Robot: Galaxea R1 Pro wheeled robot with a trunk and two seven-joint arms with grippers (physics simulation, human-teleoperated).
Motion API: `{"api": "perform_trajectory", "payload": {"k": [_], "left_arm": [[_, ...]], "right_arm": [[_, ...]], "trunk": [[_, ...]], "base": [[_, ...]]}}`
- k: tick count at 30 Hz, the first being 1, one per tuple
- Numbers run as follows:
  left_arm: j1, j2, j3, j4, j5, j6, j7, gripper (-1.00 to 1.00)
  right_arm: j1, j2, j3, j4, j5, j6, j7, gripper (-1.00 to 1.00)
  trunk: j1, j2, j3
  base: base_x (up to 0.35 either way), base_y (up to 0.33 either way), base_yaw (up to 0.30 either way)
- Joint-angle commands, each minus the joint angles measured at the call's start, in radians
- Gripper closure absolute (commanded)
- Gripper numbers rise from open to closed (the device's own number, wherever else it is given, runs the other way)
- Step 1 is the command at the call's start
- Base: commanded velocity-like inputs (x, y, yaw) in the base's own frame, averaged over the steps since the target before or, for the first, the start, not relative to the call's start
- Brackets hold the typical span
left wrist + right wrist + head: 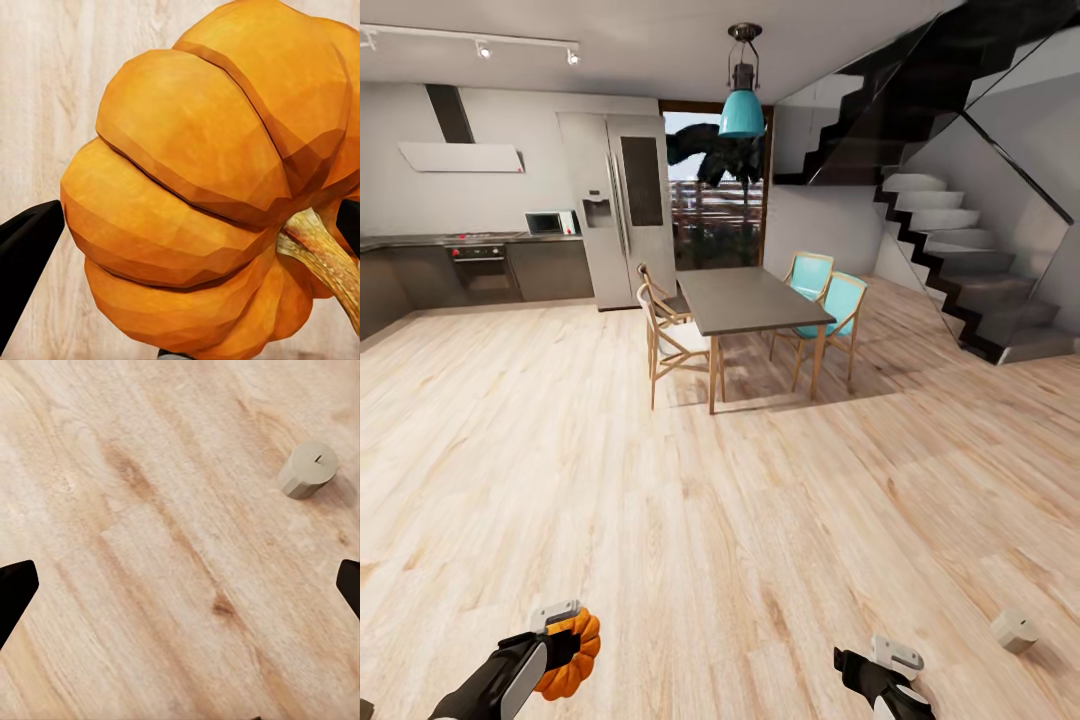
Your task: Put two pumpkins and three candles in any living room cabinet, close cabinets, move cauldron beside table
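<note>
Pumpkin (195, 187) sits clamped between the left fingers (26, 255).

An open-plan home. At far left a kitchen: grey counter (460, 240), oven (480, 268), microwave (550, 222), steel fridge (615, 205). In the middle, a dining table (745, 298) with wooden and teal chairs (830, 305) under a teal pendant lamp (742, 105). A staircase (960, 270) rises at right; light wood floor (710, 520) throughout.

From the head we look forward and down across the wood floor (690, 560) toward the dining area. Our left wrist camera sits tight against the pumpkin (202, 187); our right wrist camera faces down, sharing the floor-lying candle (309, 470) with the head view.
</note>
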Motion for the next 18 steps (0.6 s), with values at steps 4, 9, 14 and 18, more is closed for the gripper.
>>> {"api": "perform_trajectory", "payload": {"k": [4,9,14,18], "left_arm": [[0.0,0.001,-0.006,-0.002,0.011,0.005,0.004,1.0],[0.0,0.001,-0.006,-0.004,0.011,0.005,0.001,1.0],[0.0,0.001,-0.006,-0.006,0.011,0.005,0.0,1.0],[0.0,0.002,-0.006,-0.007,0.011,0.005,-0.001,1.0]], "right_arm": [[0.0,0.001,-0.001,-0.003,-0.01,0.005,-0.003,-1.0],[0.0,0.001,-0.001,-0.003,-0.01,0.005,-0.003,-1.0],[0.0,0.001,-0.002,-0.003,-0.01,0.005,-0.003,-1.0],[0.0,0.001,-0.001,-0.003,-0.009,0.005,-0.003,-1.0]], "trunk": [[-0.015,0.028,0.011],[-0.035,0.063,0.027],[-0.054,0.098,0.043],[-0.069,0.126,0.055]], "base": [[0.0,0.0,0.0],[0.0,0.0,0.0],[0.0,0.0,0.0],[0.0,0.0,0.0]]}}
